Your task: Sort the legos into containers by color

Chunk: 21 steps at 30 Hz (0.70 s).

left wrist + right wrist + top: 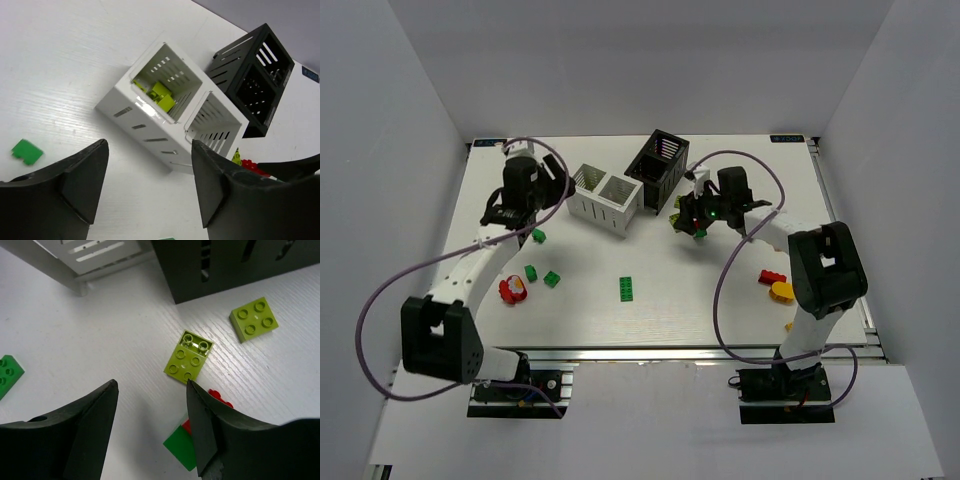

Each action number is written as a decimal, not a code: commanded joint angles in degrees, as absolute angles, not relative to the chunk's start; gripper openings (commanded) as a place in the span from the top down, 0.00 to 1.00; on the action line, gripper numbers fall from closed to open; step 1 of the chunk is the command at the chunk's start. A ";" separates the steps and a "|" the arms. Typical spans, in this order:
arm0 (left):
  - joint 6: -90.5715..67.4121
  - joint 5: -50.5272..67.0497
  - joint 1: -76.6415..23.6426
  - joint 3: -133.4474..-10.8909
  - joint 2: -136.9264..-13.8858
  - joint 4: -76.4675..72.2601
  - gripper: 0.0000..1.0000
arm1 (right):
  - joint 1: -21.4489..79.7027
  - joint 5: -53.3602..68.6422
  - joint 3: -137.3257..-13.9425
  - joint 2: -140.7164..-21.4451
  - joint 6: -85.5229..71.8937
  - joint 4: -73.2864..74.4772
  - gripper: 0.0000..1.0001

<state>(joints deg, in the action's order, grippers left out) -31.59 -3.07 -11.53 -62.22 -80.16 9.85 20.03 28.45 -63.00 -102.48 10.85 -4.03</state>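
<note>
The white container [605,196] and the black container [657,167] stand side by side at the back middle. My left gripper [560,186] hangs open and empty just left of the white container [150,117], whose nearer compartment holds lime legos [161,94]. A dark green lego [27,151] lies to its left. My right gripper [696,222] is open and empty in front of the black container [225,265], above a small pile: two lime legos [189,360] [254,320], a red lego [220,396] and a dark green lego [182,446]. In the wrist views, the left gripper [150,150] and right gripper [152,387] hold nothing.
Dark green legos [531,272] [551,279] [627,288] lie on the table's front half. A red and yellow piece [512,290] sits front left. Red [772,277] and yellow [782,291] legos lie by the right arm. White walls surround the table.
</note>
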 commanded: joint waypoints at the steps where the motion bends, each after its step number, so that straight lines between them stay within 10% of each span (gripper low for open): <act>1: -33.56 -8.34 -11.51 -54.88 -73.32 10.11 0.22 | 20.92 24.27 -66.35 -102.83 10.02 -2.11 0.36; 21: -39.81 -15.29 -10.55 -38.58 -58.10 11.69 0.14 | 26.63 7.74 -77.43 -113.55 11.60 6.77 0.40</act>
